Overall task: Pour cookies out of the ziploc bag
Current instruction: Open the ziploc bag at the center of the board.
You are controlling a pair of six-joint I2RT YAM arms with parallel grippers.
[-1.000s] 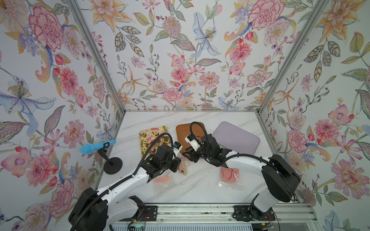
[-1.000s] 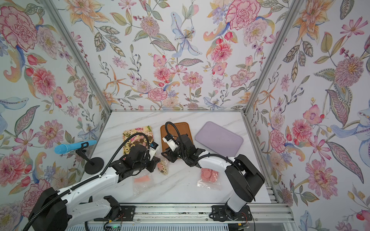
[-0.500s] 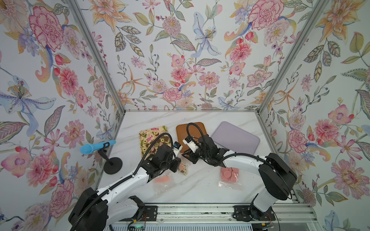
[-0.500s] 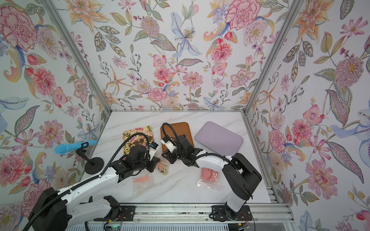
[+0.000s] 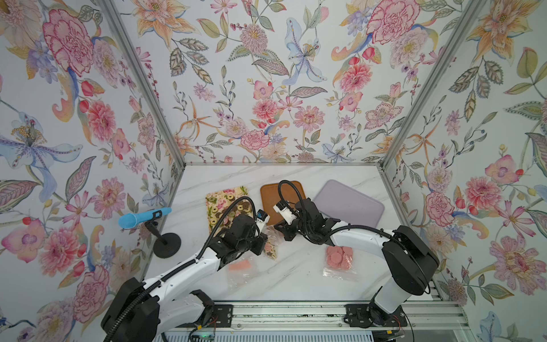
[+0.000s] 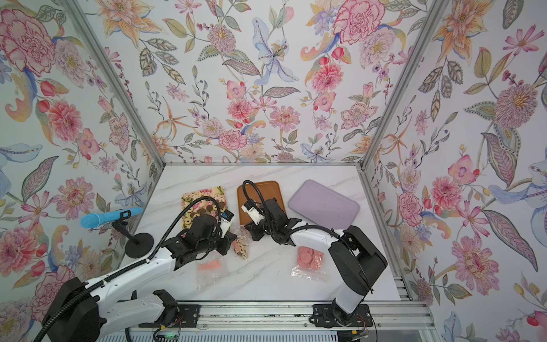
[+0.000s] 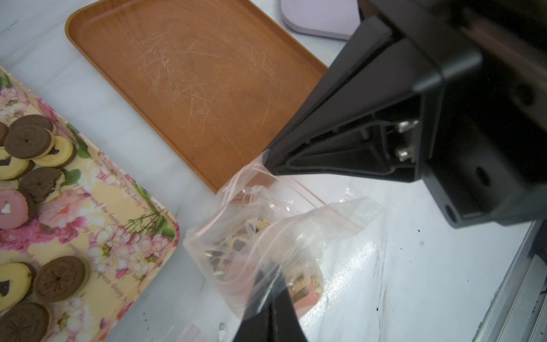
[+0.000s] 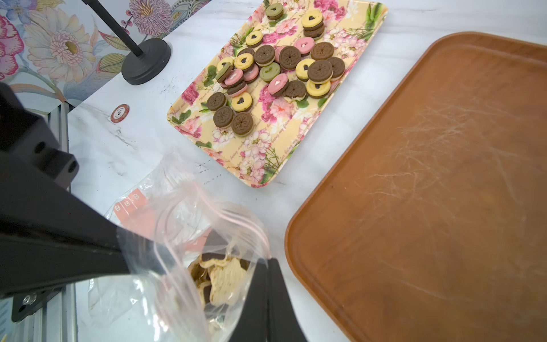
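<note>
While the left gripper (image 7: 275, 299) and right gripper (image 8: 267, 271) each clamp its rim, the clear ziploc bag (image 7: 281, 225) gapes between them, beige and dark cookies (image 8: 222, 275) inside.

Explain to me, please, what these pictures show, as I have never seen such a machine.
Two white robot arms work at a marble table. Two pictures look down from overhead; two come from cameras on the arms' wrists. The left gripper and the right gripper are both shut on a clear ziploc bag holding small beige and dark cookies. Nearby lie a floral tray of round cookies, a brown tray, a lilac tray and a bag of pink discs.
</note>
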